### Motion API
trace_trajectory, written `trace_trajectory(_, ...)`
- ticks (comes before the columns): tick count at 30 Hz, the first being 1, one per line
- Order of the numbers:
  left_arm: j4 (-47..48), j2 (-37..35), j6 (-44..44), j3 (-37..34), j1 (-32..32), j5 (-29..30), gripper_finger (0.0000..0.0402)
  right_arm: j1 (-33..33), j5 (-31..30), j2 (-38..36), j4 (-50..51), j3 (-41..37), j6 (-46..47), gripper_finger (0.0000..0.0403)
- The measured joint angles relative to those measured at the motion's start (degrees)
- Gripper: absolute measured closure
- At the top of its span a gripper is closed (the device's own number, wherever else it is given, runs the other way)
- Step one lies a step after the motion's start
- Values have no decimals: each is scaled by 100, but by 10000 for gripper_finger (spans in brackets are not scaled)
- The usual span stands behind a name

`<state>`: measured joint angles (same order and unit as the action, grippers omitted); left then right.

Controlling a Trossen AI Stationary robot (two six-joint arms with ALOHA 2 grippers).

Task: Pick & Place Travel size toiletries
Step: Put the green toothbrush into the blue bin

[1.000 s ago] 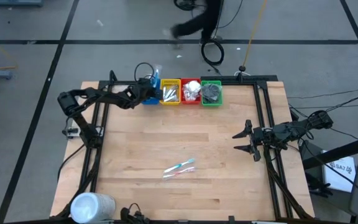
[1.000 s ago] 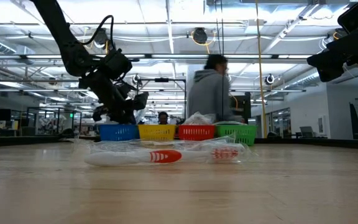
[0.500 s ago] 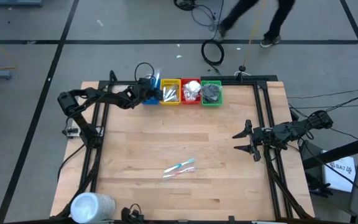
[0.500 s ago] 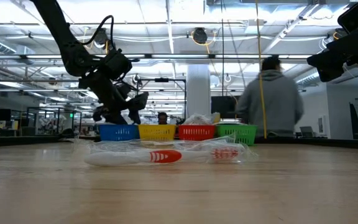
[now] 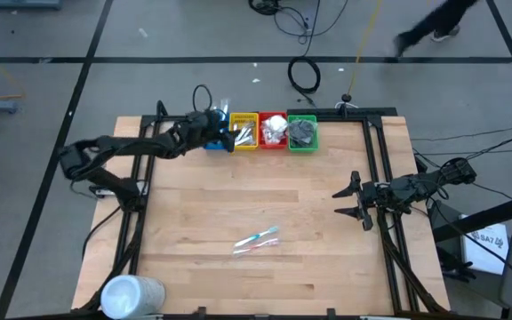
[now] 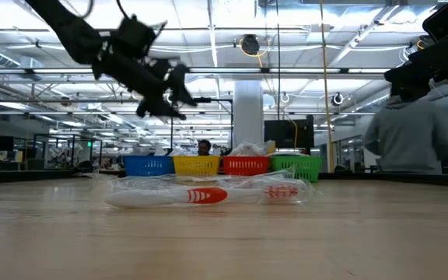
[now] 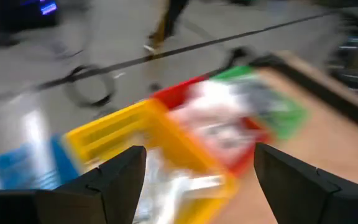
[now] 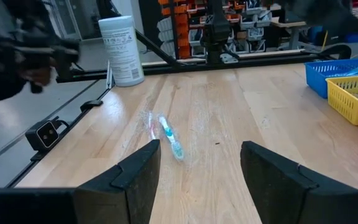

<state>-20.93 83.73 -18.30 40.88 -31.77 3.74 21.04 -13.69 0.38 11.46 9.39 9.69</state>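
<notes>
Two slim clear-wrapped sticks (image 5: 256,238), one blue and one red, lie flat on the wood mid-table (image 6: 208,194) (image 8: 166,138). My left gripper (image 5: 228,135) hangs open, clear above the far edge's bins (image 6: 191,99), over where the blue bin (image 5: 210,142) meets the yellow bin (image 7: 135,137), with nothing between its fingers. A clear-wrapped stick (image 5: 225,108) stands up out of the blue bin. My right gripper (image 5: 341,203) waits open at the table's right edge, above the wood (image 8: 197,174).
Four bins stand in a row at the far edge: blue, yellow (image 5: 244,131), red (image 5: 273,131) and green (image 5: 302,132), all holding small items. A large white cylinder (image 5: 132,293) stands at the near left corner. A person (image 6: 407,140) is beyond the table.
My left gripper has opened and risen from just above the blue bin to well above the bins, shifting slightly toward the yellow bin. Its elbow has swung out past the table's left edge. Behind the table a person has walked toward the right.
</notes>
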Motion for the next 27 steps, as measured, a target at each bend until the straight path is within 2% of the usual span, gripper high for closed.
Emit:
trace_trajectory(6,-5,-689,406,0,1160,-776,108,2,0,2,0,-1,-26,193)
trace_trajectory(9,-16,-696,692,0,2017,-1151,108,2,0,2,-2,0,-29,193)
trace_trajectory(11,11,-617,957,0,2657,-1153,108,1,0,1,-1,0,-29,193)
trace_trajectory(13,18,-459,1111,30,3309,-783,108,0,0,2,-2,0,-26,193)
trace_trajectory(15,196,-198,1027,226,3942,-92,108,2,0,0,-5,0,-6,193)
trace_trajectory(19,1676,482,795,1406,4822,1013,108,2,0,0,-25,0,4,193)
trace_trajectory(23,3676,1458,687,2751,5191,1569,108,1,0,0,-40,-1,9,193)
trace_trajectory(27,4762,2271,335,3601,5214,1642,108,2,0,0,-46,0,11,193)
